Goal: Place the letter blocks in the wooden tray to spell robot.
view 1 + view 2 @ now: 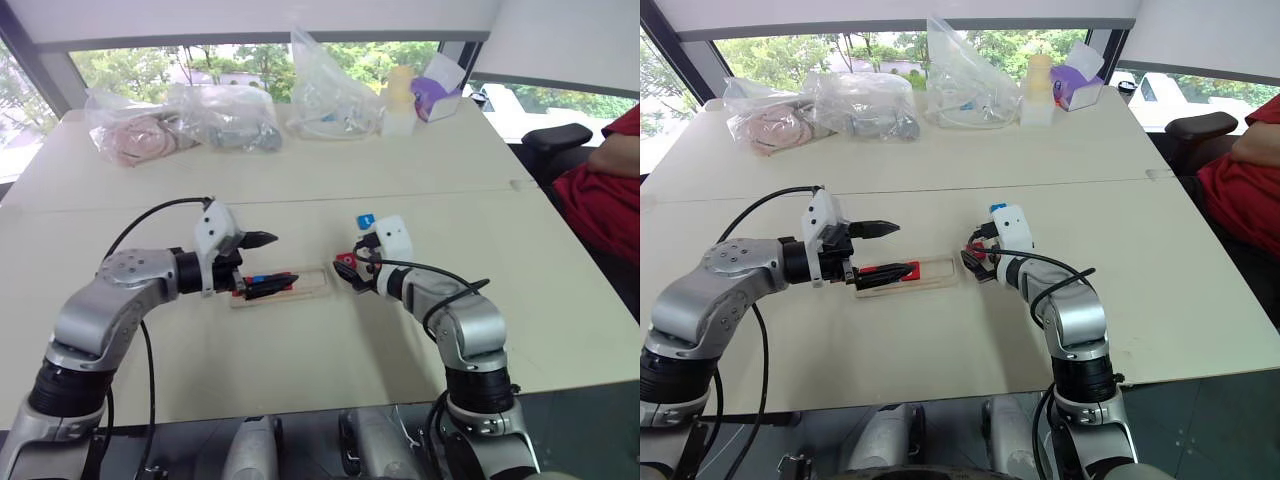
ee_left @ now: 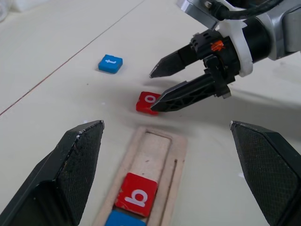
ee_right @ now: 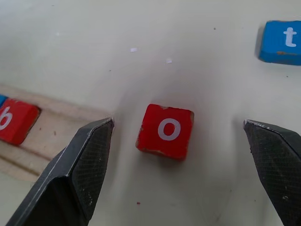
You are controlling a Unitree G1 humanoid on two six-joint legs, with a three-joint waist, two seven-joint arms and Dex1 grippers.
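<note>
The right gripper (image 3: pixel 178 174) has its two black fingers (image 3: pixel 77 169) spread wide and holds nothing. The red o block (image 3: pixel 165 131) lies flat on the table (image 3: pixel 141 42) between the fingers, apart from both in the right wrist view. In the left wrist view one right fingertip ends right at the edge of this block; whether it touches cannot be told. The blue t block (image 3: pixel 282 41) lies beyond the gripper's tips and off to one side, well apart from the o.

The left gripper (image 2: pixel 174 165) is also spread wide and empty. It hangs over the wooden tray (image 2: pixel 181 155), whose far end lies between its fingers (image 2: pixel 70 174). In the tray, close under this gripper, sits the red b block (image 2: pixel 137 194), with the edge of a blue block (image 2: pixel 123 220) just behind it, touching. The tray's far part, ahead of the b, is bare wood. The o block lies just past the tray's end, between the two grippers.

The head views add the wider setting: clear plastic bags (image 1: pixel 180 122), a pale bottle (image 1: pixel 400 98) and a purple packet (image 1: pixel 436 98) at the table's far side, and a person's red sleeve (image 1: pixel 605 190) beyond the right gripper. The right wrist view gives the letters on the o and t plainly; the left wrist view gives the b and shows the right gripper from the side.
</note>
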